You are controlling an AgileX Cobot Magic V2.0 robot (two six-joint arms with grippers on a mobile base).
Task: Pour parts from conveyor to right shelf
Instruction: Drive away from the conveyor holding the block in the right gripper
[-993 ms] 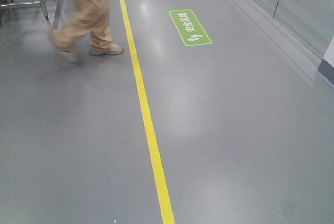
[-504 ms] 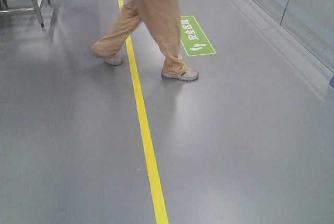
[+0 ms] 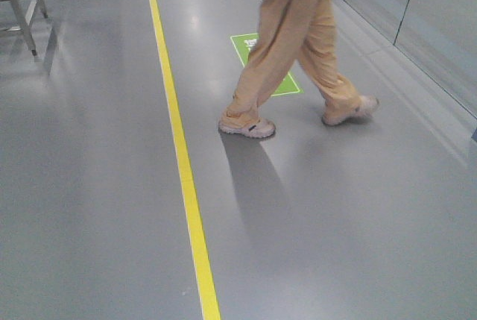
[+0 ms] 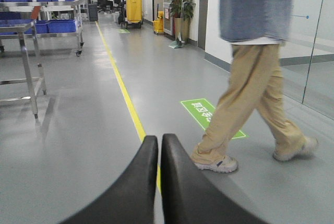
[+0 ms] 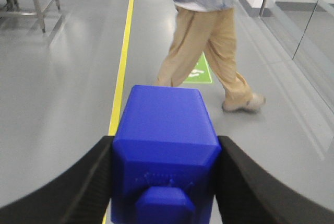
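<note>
The part (image 5: 164,145) sits clamped between my right gripper (image 5: 164,182) fingers, over bare floor (image 5: 62,104) — rigid, light plastic, smooth-sided, so I grip its flat flanks squarely. My left gripper (image 4: 159,151) is closed, empty. A person (image 5: 209,41) walks ahead — no shelf close.

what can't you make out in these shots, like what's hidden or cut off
- Person: above the waist cut by the top edge in the front view; head cut off in both wrist views.
- Green floor sign: text covered by the person's legs in the front view.
- Blue block: underside cut by the frame's bottom edge in the right wrist view.
- Blue crates: too small to see contents.
- Conveyor: in no view.
</note>
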